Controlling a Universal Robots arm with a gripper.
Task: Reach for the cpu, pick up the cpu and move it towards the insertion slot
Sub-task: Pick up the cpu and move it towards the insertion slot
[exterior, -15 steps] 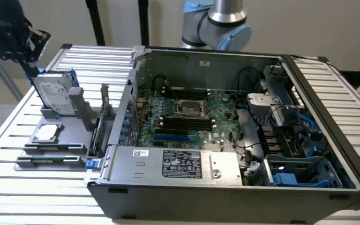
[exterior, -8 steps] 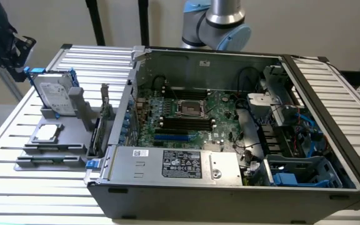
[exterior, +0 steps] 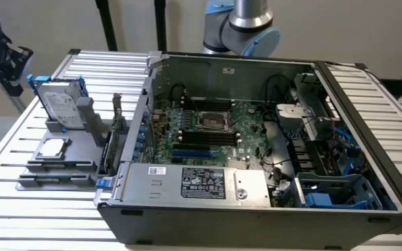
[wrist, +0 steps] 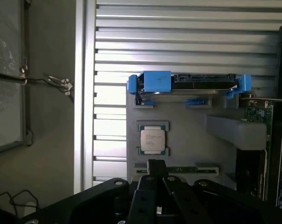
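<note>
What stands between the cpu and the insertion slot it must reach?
The cpu lies in a grey holder outside the case; an upright circuit card and the case wall stand between it and the insertion slot.

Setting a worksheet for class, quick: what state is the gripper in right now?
Gripper: closed; the cpu lies apart from it on the grey holder.
</note>
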